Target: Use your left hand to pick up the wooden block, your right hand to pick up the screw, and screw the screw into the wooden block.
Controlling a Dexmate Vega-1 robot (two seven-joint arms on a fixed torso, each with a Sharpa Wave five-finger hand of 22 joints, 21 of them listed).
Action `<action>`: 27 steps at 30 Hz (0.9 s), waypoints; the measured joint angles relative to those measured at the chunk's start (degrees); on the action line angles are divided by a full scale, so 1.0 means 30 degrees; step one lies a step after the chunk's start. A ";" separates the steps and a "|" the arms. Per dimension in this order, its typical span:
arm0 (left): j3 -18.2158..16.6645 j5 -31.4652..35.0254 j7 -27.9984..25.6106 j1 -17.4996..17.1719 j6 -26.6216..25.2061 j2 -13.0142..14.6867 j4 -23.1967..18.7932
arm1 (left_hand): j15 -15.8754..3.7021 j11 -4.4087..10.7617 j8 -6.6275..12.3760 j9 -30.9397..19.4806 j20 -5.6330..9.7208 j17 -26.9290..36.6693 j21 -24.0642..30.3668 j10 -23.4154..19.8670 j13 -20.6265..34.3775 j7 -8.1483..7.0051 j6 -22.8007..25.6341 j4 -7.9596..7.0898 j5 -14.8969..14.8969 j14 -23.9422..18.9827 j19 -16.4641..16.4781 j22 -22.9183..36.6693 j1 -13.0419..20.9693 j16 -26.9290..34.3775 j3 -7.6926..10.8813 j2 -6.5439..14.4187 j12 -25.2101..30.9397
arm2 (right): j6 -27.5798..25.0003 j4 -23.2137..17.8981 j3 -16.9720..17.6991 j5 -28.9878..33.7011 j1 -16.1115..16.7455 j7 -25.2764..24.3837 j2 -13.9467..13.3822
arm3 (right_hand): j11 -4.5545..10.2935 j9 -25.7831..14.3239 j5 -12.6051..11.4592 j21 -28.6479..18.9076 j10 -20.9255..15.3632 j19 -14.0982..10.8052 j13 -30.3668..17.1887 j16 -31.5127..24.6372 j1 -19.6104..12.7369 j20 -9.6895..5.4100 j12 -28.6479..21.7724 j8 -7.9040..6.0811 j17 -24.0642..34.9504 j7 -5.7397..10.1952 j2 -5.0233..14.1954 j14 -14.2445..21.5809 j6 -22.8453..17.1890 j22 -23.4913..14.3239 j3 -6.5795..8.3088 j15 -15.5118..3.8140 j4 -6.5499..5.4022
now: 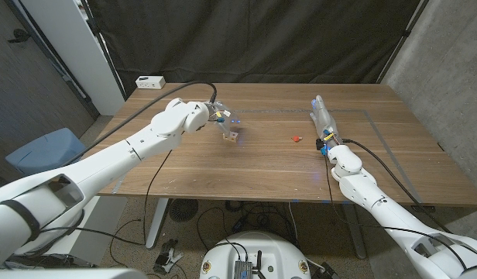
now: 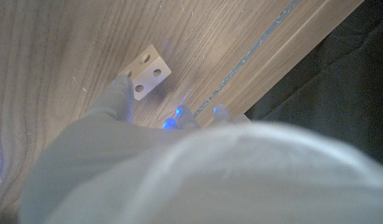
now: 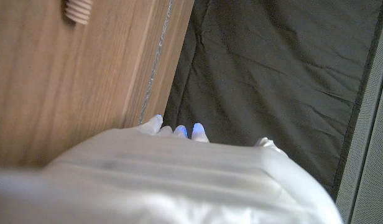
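- Wooden block (image 1: 233,139) sits on the table (image 1: 262,167), center-left, just beside the left hand (image 1: 217,115) on the side toward the robot and table middle.
- Left wrist view: block (image 2: 147,72) lies on the wood with its holed face up, long axis slanting across the grain; one fingertip (image 2: 124,87) is at its end, touching or nearly so, can't tell which.
- Left hand isn't gripping anything yet: fingers apart, nothing between them, block rests on the table.
- Screw (image 1: 296,139), small red item, lies on the table between block and right hand (image 1: 322,118), much nearer the right hand, off its inner side toward the table middle. Axis too small to read.
- Right hand: fingers stretched out toward the far edge, nothing held as far as head view shows; right wrist view shows fingertips (image 3: 198,130) past the table edge against the dark curtain (image 3: 272,74).
- Judgement: left hand is nearer its target, so block pick comes first; needs fingers closing across the block's short sides. Right hand must shift inward for the screw.
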State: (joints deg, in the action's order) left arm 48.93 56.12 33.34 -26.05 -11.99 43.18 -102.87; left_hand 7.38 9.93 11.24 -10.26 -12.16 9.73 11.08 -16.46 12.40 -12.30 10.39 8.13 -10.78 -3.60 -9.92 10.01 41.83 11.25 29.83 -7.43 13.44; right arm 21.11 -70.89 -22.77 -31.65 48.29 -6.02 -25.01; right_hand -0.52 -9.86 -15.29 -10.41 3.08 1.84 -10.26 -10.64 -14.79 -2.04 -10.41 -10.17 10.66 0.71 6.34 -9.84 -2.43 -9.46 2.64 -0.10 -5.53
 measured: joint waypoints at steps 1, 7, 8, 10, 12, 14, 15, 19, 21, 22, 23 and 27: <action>0.0001 0.0020 -0.0016 -0.0009 0.0006 -0.0005 0.0005 | 0.0000 -0.0001 0.0000 0.0000 -0.0004 0.0000 0.0000 0.0000 0.0000 0.0000 0.0000 0.0030 0.0000 0.0000 0.0004 0.0000 0.0000 0.0000 -0.0030 0.0000 0.0000 | 0.0002 0.0004 0.0001 -0.0002 0.0000 0.0000 0.0006 | 0.0001 0.0001 0.0000 0.0000 0.0000 0.0000 0.0000 0.0000 0.0000 0.0001 0.0000 0.0000 0.0000 0.0000 0.0000 0.0000 0.0000 0.0000 0.0000 0.0000 0.0000; 0.0009 0.0288 -0.0374 -0.0200 0.0160 -0.0032 0.0070 | -0.0213 0.0191 0.0018 0.0001 -0.0001 0.0000 0.0000 -0.0280 -0.0001 0.0001 0.0267 0.0030 0.0000 -0.0215 0.0142 -0.0001 0.0000 0.0000 -0.0030 0.0000 0.0146 | 0.0011 0.0007 0.0001 -0.0003 0.0033 -0.0049 0.0033 | 0.0000 0.0000 0.0000 0.0000 -0.0001 0.0000 0.0000 0.0000 0.0000 0.0000 0.0000 0.0000 0.0001 0.0001 0.0000 0.0000 -0.0001 0.0001 -0.0001 0.0000 -0.0001; 0.0010 0.0362 -0.0551 -0.0316 0.0195 -0.0027 0.0076 | -0.0308 0.0158 0.0072 0.0001 -0.0001 0.0000 0.0000 -0.0442 -0.0001 0.0001 0.0267 0.0030 0.0000 -0.0312 0.0142 0.0000 0.0000 0.0073 -0.0030 0.0000 0.0174 | 0.0011 0.0002 0.0004 -0.0004 0.0065 -0.0092 0.0036 | 0.0001 0.0000 0.0000 0.0000 0.0000 0.0000 0.0001 0.0000 -0.0001 0.0000 0.0000 0.0000 0.0000 0.0001 0.0001 0.0000 -0.0001 0.0000 -0.0001 0.0000 -0.0001; 0.0005 0.0404 -0.0672 -0.0406 0.0211 -0.0008 0.0076 | -0.0369 0.0201 0.0072 0.0001 -0.0073 0.0000 0.0000 -0.0680 -0.0002 0.0008 0.0487 0.0088 0.0000 -0.0514 0.0215 0.0000 0.0000 0.0073 -0.0088 -0.0001 0.0256 | 0.0011 -0.0019 0.0007 -0.0004 0.0097 -0.0133 0.0037 | 0.0001 -0.0001 0.0000 0.0000 0.0000 0.0000 0.0001 0.0000 -0.0001 0.0000 0.0000 0.0000 0.0001 0.0001 0.0001 0.0000 -0.0001 0.0001 -0.0001 0.0000 -0.0001; -0.0020 0.0489 -0.0864 -0.0511 0.0222 0.0023 0.0074 | -0.0461 0.0319 0.0093 0.0001 -0.0009 0.0000 0.0000 -0.0798 -0.0002 -0.0079 0.0622 0.0114 0.0000 -0.0657 0.0350 -0.0001 0.0000 0.0073 -0.0113 -0.0001 0.0329 | 0.0011 -0.0088 0.0011 -0.0003 0.0141 -0.0178 0.0037 | 0.0001 -0.0001 0.0000 0.0000 0.0000 0.0000 0.0001 0.0000 0.0000 0.0000 0.0000 0.0000 0.0002 0.0001 0.0001 0.0000 -0.0001 0.0000 -0.0001 -0.0001 -0.0001; -0.0120 0.0592 -0.1169 -0.0777 0.0240 0.0114 0.0023 | -0.0511 0.0320 0.0144 -0.0082 -0.0008 -0.0001 0.0000 -0.1001 -0.0002 -0.0028 0.0716 0.0114 0.0000 -0.0856 0.0350 -0.0001 0.0000 0.0073 -0.0113 -0.0001 0.0329 | 0.0011 -0.0172 0.0017 0.0008 0.0202 -0.0260 0.0038 | 0.0001 -0.0001 0.0000 0.0000 0.0000 0.0000 0.0001 0.0000 -0.0001 0.0000 0.0000 0.0000 0.0001 0.0001 0.0001 0.0000 -0.0001 0.0000 -0.0001 0.0000 -0.0001; -0.0134 0.0640 -0.1279 -0.0829 0.0252 0.0135 0.0011 | -0.0574 0.0344 0.0144 -0.0097 -0.0074 -0.0001 0.0000 -0.1024 -0.0002 -0.0033 0.0860 0.0146 0.0000 -0.0929 0.0418 -0.0001 0.0000 0.0073 -0.0145 -0.0001 0.0329 | 0.0007 -0.0201 0.0020 0.0011 0.0224 -0.0290 0.0038 | 0.0001 -0.0001 0.0000 0.0000 0.0000 0.0000 0.0001 0.0000 0.0000 0.0000 0.0000 0.0000 0.0001 0.0001 0.0001 0.0000 -0.0001 0.0000 -0.0001 0.0000 -0.0001; -0.0220 0.0844 -0.1703 -0.1110 0.0262 0.0238 -0.0051 | -0.0723 0.0405 0.0143 -0.0097 -0.0007 -0.0002 0.0000 -0.1292 -0.0003 -0.0110 0.1001 0.0188 0.0000 -0.1123 0.0553 -0.0001 0.0000 0.0073 -0.0186 -0.0001 0.0433 | -0.0030 -0.0303 0.0034 0.0030 0.0286 -0.0385 0.0035 | 0.0001 -0.0002 0.0000 0.0000 0.0000 0.0000 0.0001 0.0000 0.0000 0.0000 0.0000 0.0000 0.0002 0.0001 0.0002 0.0000 -0.0001 0.0000 -0.0001 -0.0001 -0.0002; -0.0271 0.0978 -0.1997 -0.1282 0.0254 0.0285 -0.0079 | -0.0747 0.0405 0.0144 -0.0097 -0.0068 -0.0001 0.0000 -0.1374 -0.0003 -0.0071 0.1093 0.0188 0.0000 -0.1296 0.0630 -0.0001 0.0000 0.0073 -0.0186 -0.0001 0.0468 | -0.0060 -0.0346 0.0040 0.0042 0.0315 -0.0425 0.0033 | 0.0001 -0.0002 0.0000 0.0000 0.0000 -0.0001 0.0002 0.0000 0.0000 0.0001 0.0000 0.0001 0.0001 0.0001 0.0002 0.0000 -0.0001 0.0001 -0.0001 0.0000 -0.0002; -0.0271 0.1002 -0.2065 -0.1282 0.0246 0.0285 -0.0079 | -0.0750 0.0369 0.0144 -0.0097 -0.0033 -0.0002 0.0000 -0.1411 -0.0003 -0.0031 0.1133 0.0188 0.0000 -0.1300 0.0728 -0.0001 0.0000 0.0073 -0.0186 -0.0001 0.0467 | -0.0060 -0.0355 0.0041 0.0042 0.0320 -0.0425 0.0032 | 0.0002 -0.0002 0.0000 0.0000 0.0000 0.0000 0.0001 0.0000 -0.0001 0.0001 0.0000 0.0000 0.0001 0.0001 0.0002 0.0000 -0.0002 0.0000 -0.0001 0.0000 -0.0002; -0.0317 0.1090 -0.2225 -0.1436 0.0227 0.0326 -0.0089 | -0.0824 0.0364 0.0143 -0.0097 -0.0005 -0.0001 0.0000 -0.1457 -0.0003 -0.0067 0.1227 0.0188 0.0000 -0.1375 0.0758 0.0000 0.0000 0.0073 -0.0187 -0.0001 0.0467 | -0.0083 -0.0373 0.0041 0.0050 0.0328 -0.0462 0.0032 | 0.0001 -0.0002 0.0000 0.0000 0.0000 -0.0001 0.0002 0.0000 -0.0001 0.0000 0.0000 0.0000 0.0002 0.0001 0.0002 0.0000 -0.0002 0.0000 -0.0001 -0.0001 -0.0002; -0.0384 0.1252 -0.2586 -0.1646 0.0198 0.0355 -0.0092 | -0.0937 0.0445 0.0144 -0.0096 -0.0004 -0.0001 0.0000 -0.1538 -0.0004 -0.0099 0.1259 0.0260 0.0000 -0.1488 0.0758 -0.0001 0.0036 0.0073 -0.0258 0.0034 0.0467 | -0.0112 -0.0394 0.0044 0.0055 0.0345 -0.0511 0.0033 | 0.0002 -0.0002 0.0000 0.0000 0.0000 -0.0001 0.0001 0.0000 -0.0001 0.0001 0.0000 0.0000 0.0002 0.0001 0.0002 0.0000 -0.0002 0.0000 -0.0001 -0.0001 -0.0002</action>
State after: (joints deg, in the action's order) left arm 47.78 59.88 25.59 -30.98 -11.40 44.24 -103.14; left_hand 4.57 11.26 11.67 -10.55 -12.17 9.72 11.08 -21.07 12.39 -12.60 14.16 8.91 -10.78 -8.07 -7.64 10.00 41.93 11.47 29.06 -7.33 14.84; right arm 20.77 -72.07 -22.64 -31.49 49.33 -7.56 -24.91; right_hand -0.52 -9.87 -15.29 -10.41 3.08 1.84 -10.25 -10.64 -14.79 -2.04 -10.41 -10.16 10.67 0.72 6.34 -9.84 -2.44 -9.46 2.63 -0.10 -5.53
